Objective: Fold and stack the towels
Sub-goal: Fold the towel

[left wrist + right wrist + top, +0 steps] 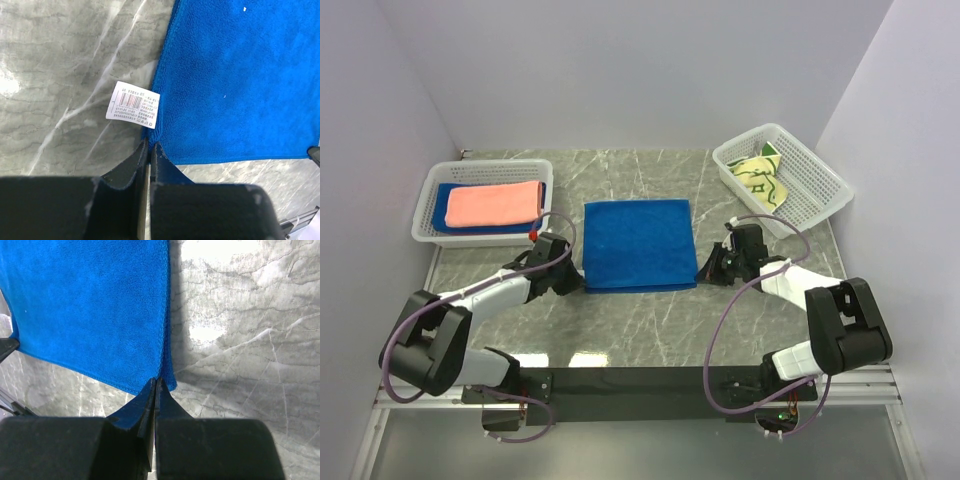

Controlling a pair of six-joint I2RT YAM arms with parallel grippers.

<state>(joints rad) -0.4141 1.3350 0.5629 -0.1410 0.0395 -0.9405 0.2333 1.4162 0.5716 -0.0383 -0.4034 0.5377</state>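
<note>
Ahead of the left fingers (125, 170) and the right fingers (132, 412), the blue towel (640, 243) lies folded in two layers on the surface (650, 330). One near corner is pinched in each pair: the left pair is closed thin just short of the label (133, 108), the right shut tight. The corners are judged to be held so the near edge can be carried over for a fold.

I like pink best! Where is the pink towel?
Top view, far left: the pink towel lies on a folded blue towel in the left basket, left of the blue towel on the surface.
</note>
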